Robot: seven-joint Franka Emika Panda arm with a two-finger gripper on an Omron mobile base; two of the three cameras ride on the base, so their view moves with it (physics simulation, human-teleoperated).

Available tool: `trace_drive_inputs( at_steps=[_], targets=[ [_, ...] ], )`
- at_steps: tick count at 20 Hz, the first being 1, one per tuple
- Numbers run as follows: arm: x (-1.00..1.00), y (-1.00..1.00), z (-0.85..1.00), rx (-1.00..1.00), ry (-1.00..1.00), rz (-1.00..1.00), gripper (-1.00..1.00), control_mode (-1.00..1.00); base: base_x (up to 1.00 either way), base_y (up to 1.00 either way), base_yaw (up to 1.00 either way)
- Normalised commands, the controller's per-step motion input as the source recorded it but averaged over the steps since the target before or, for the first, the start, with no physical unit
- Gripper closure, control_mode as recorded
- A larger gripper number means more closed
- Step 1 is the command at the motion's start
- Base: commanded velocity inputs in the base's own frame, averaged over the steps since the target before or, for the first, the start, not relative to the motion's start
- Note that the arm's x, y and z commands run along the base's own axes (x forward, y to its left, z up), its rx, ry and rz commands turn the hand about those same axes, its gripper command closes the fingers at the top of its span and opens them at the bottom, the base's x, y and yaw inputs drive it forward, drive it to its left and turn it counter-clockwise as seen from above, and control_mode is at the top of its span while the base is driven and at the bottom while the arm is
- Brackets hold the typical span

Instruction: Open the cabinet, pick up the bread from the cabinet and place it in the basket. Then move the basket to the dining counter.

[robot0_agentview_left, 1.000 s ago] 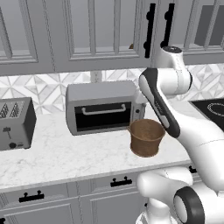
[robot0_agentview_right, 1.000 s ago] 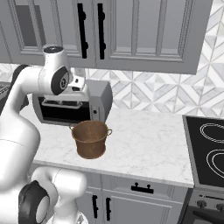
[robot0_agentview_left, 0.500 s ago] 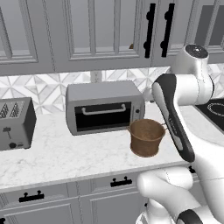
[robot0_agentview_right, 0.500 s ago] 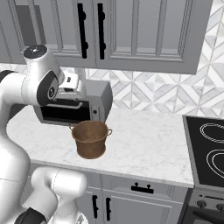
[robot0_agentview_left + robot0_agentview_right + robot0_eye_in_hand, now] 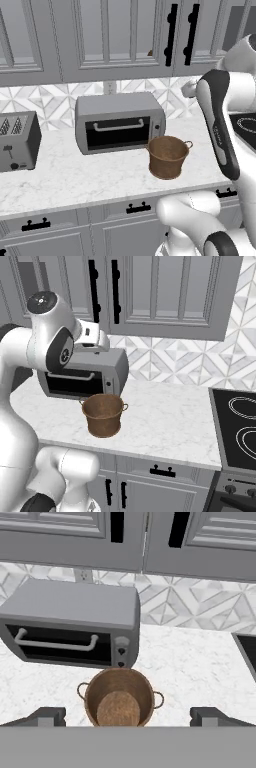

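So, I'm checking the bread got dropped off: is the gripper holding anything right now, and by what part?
Nothing is held. The gripper is open above the basket, and no bread lies inside it.

arm (image 5: 220, 125) higher, further right

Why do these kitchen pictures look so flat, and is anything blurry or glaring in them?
Left base view: even light, only a soft shadow under the basket on the counter, no glare. Right base view: equally sharp, and the toaster oven glass stays dark without reflections. Hand view: looks down into the basket, edges slightly soft, and the round brown bottom inside shows almost no shadow.
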Motion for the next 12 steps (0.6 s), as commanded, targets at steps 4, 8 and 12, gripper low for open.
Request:
trace_drive_inputs(
  at_steps=[4,8,12],
  targets=[
    [0.02,-0.28,0.57,0.0,-0.02,-0.03,-1.0,-1.0,0.0,0.0,0.0],
    [0.17,-0.28,0.51,0.0,-0.05,-0.01,-1.0,-1.0,0.0,0.0,0.0],
    [0.16,-0.21,0.41,0.0,-0.2,0.0,-1.0,-1.0,0.0,0.0,0.0]
  ],
)
